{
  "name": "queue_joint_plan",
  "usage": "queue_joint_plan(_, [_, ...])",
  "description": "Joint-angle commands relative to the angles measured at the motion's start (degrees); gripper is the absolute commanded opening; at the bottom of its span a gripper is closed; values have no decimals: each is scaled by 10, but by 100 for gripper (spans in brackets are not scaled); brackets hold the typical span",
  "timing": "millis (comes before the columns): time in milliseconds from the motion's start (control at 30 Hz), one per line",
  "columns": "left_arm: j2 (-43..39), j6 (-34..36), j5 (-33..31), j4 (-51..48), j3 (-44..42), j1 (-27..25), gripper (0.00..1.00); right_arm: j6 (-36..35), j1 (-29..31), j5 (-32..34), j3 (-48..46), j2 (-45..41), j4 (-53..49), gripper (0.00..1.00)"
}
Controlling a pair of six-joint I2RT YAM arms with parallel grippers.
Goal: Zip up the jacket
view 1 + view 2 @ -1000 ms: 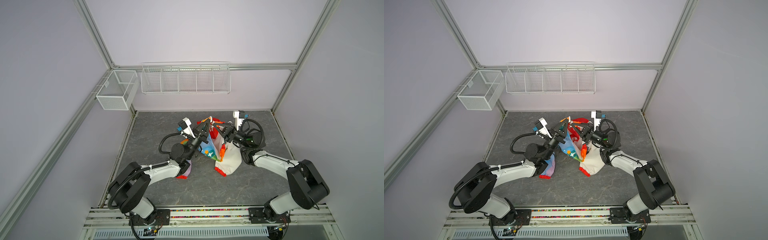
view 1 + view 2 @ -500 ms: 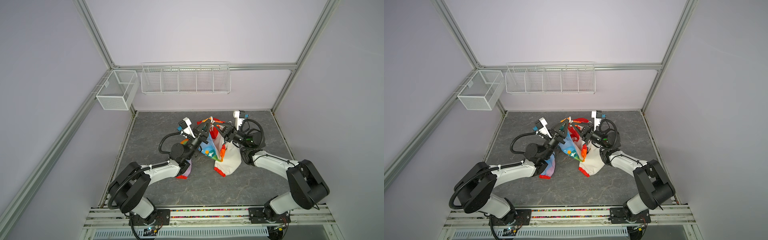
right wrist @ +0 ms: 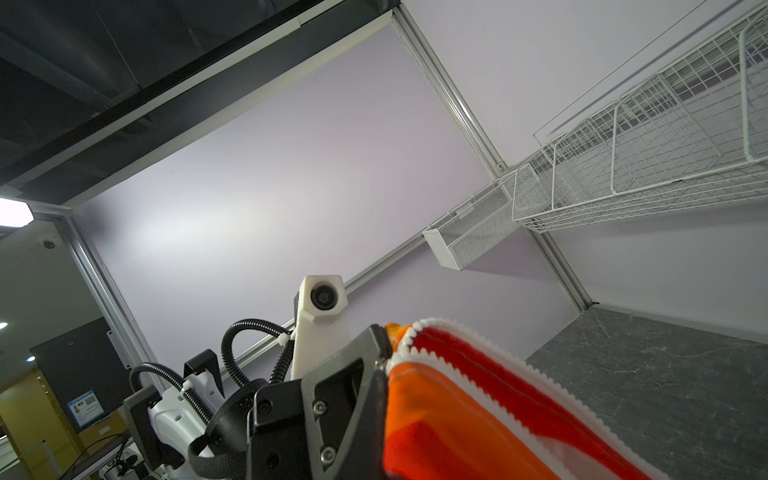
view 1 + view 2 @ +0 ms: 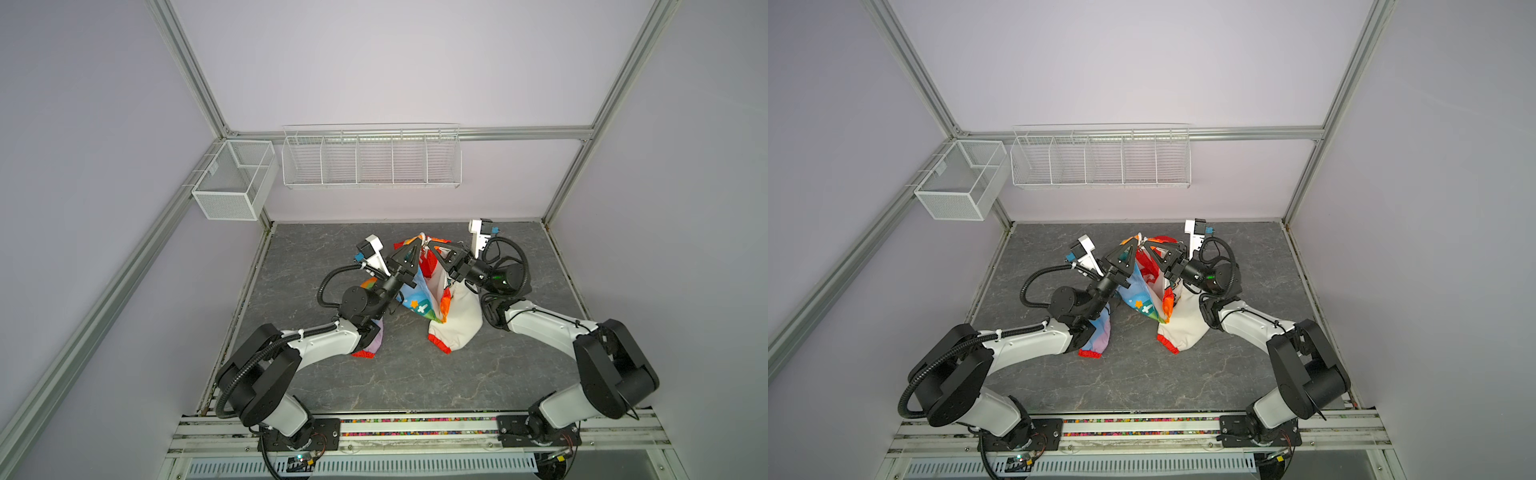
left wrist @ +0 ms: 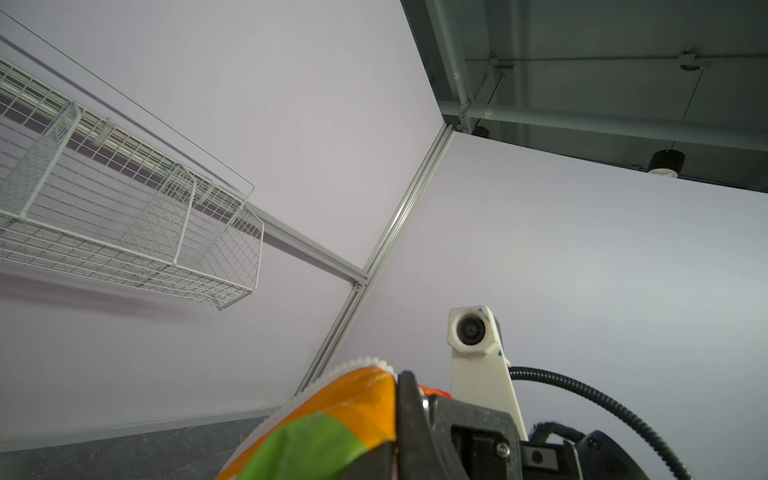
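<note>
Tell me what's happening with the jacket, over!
Left tool shut on jacket. Right tool shut on jacket. Top raised, zipper undone. Nothing blocking.

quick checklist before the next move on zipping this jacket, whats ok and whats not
1. left gripper shut on the jacket: ok.
2. right gripper shut on the jacket's other edge: ok.
3. zipper teeth exposed at the grip: ok.
4. slider seated on both rows: cannot tell, hidden where the fingertips meet.
5. front closed below the grips: not ok, the halves gape apart.
6. jacket clear of the table: not ok, both red cuffs rest on it.
</note>
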Motion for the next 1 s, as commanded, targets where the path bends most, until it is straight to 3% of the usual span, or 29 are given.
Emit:
queue_joint_plan(0, [-5,-6,14,31,-5,1,0,13,-3,11,20,-2,37,6])
queue_joint_plan(467, [-12,32,-16,32,27,2,0,8,-1,-1,-1,-20,37,6])
queue_joint_plan(967, [-1,27,-9,32,40,2,0,7,5,-3,-6,-24,38,6])
